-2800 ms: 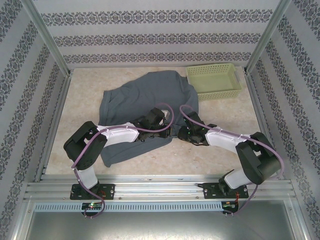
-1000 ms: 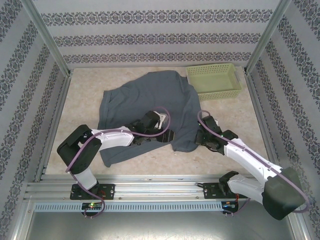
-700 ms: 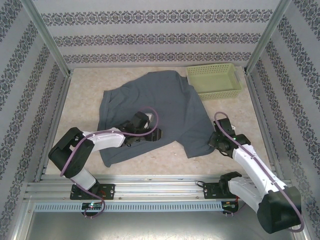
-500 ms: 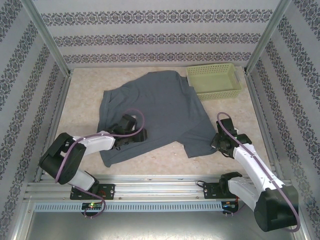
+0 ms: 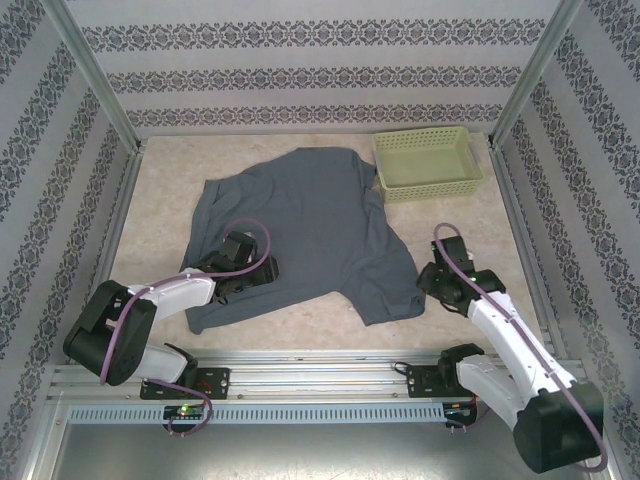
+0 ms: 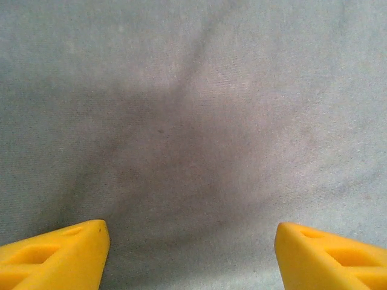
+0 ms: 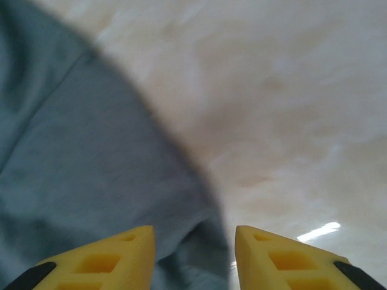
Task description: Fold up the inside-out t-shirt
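The slate blue-grey inside-out t-shirt [image 5: 315,225] lies spread on the table, its top edge touching the basket. My left gripper [image 5: 262,268] hovers over the shirt's lower left part. In the left wrist view the left gripper [image 6: 192,257] is open, its yellow fingertips [image 6: 66,257] wide apart above flat cloth [image 6: 193,121]. My right gripper [image 5: 428,282] sits at the shirt's lower right corner. In the right wrist view the right gripper [image 7: 195,257] is open, with the edge of the cloth [image 7: 91,163] lying loose between its fingers [image 7: 284,260] and not pinched.
A light green basket [image 5: 425,162] stands at the back right, against the shirt. Bare marbled tabletop [image 5: 500,240] lies right of the shirt and along the near edge. Patterned walls and metal posts enclose the table on three sides.
The right gripper pulled the shirt's lower corner out to the right, then opened and let it go. The left gripper slid left across the cloth. The shirt now lies flatter and wider.
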